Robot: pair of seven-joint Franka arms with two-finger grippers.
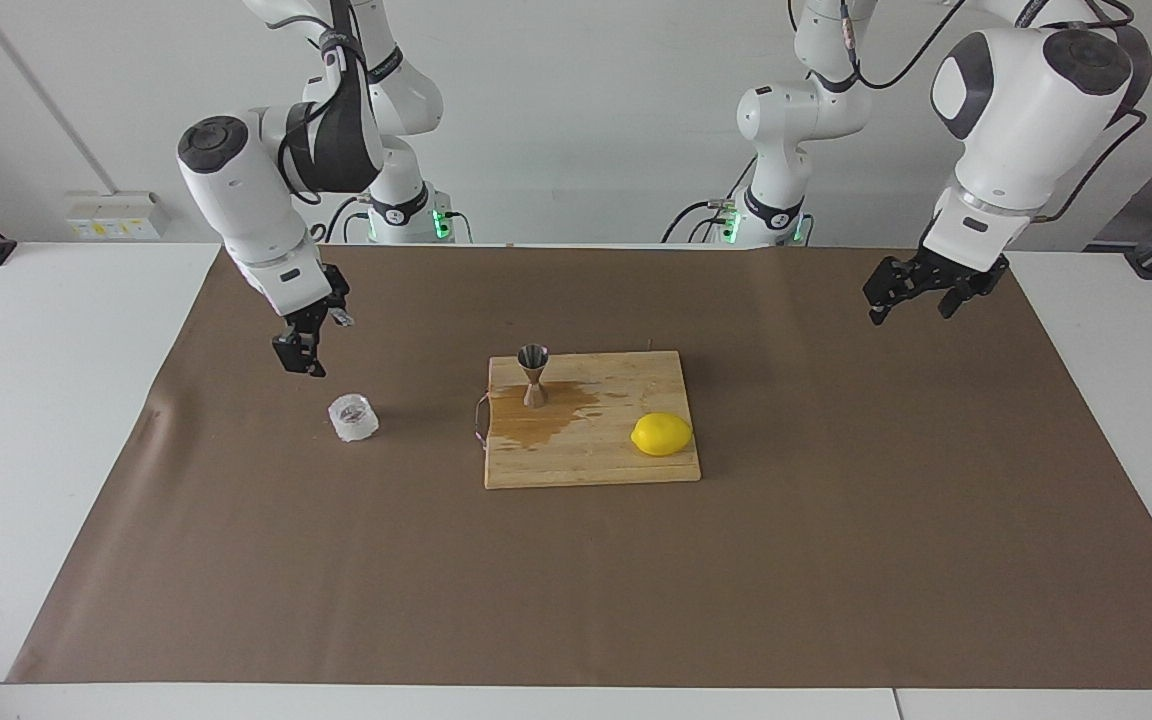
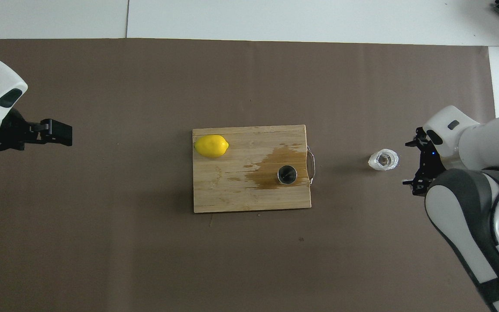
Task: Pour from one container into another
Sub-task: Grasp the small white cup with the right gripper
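two unlabelled vessels: glass cup (image 1: 353, 417), metal jigger (image 1: 534, 375)

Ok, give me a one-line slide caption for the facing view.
Right end effector, open, hangs near a small clear faceted glass cup; a silvery hourglass-shaped metal jigger stands on a wet wooden cutting board.

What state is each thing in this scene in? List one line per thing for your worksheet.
Glass cup: upright on the brown mat, not held.
Jigger: upright on the cutting board, standing in a wet patch.
Cutting board: flat, stained by a brown spill.
Lemon: whole, lying on the board.
Right end effector: open, empty, above the mat near the cup.
Left end effector: open, empty, raised, waiting.
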